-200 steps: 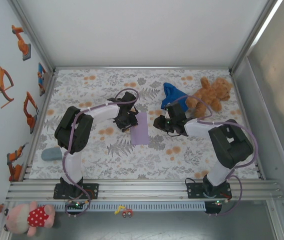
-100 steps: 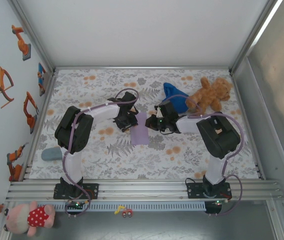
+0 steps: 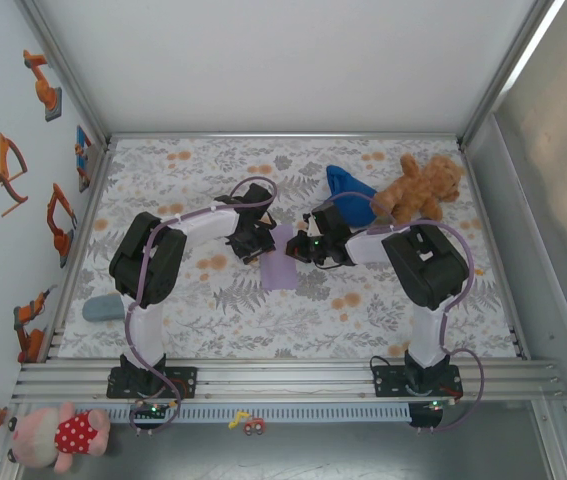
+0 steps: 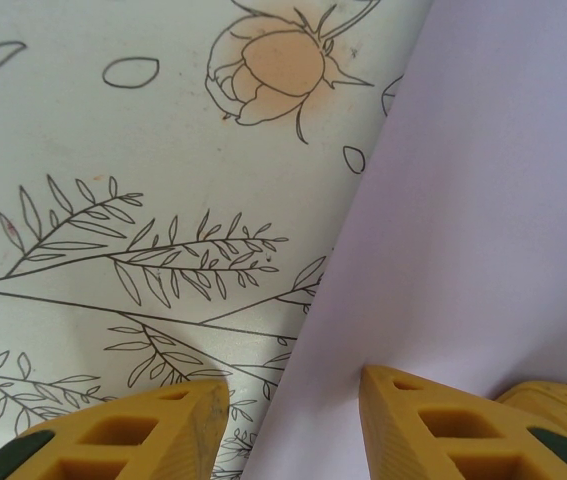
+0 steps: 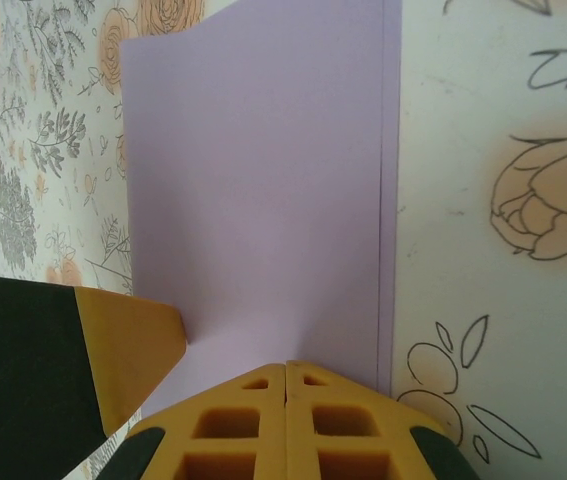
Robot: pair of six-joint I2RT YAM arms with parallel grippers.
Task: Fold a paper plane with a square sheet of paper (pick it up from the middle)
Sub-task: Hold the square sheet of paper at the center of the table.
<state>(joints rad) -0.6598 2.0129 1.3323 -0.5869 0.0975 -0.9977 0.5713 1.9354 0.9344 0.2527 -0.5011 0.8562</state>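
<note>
Paper (image 3: 283, 268) in pale lavender lies flat near the middle of the floral table (image 3: 383, 320), folded into a narrow rectangle with its long sides running near to far. In the right wrist view its two layers do not quite match, and a thin strip of the lower layer shows along one long edge. The left gripper (image 3: 255, 243) sits at the paper's left side with its jaws apart. In its wrist view one yellow finger (image 4: 133, 435) is over the table and the other over the paper, with the sheet's edge running between them. The right gripper (image 3: 306, 247) is at the paper's right side, clenched, its pads meeting with nothing visible between them and its tips down at the sheet. Farther right, apart from the paper, a blue cloth (image 3: 343, 183) and a brown teddy bear (image 3: 421, 190) lie touching each other.
</note>
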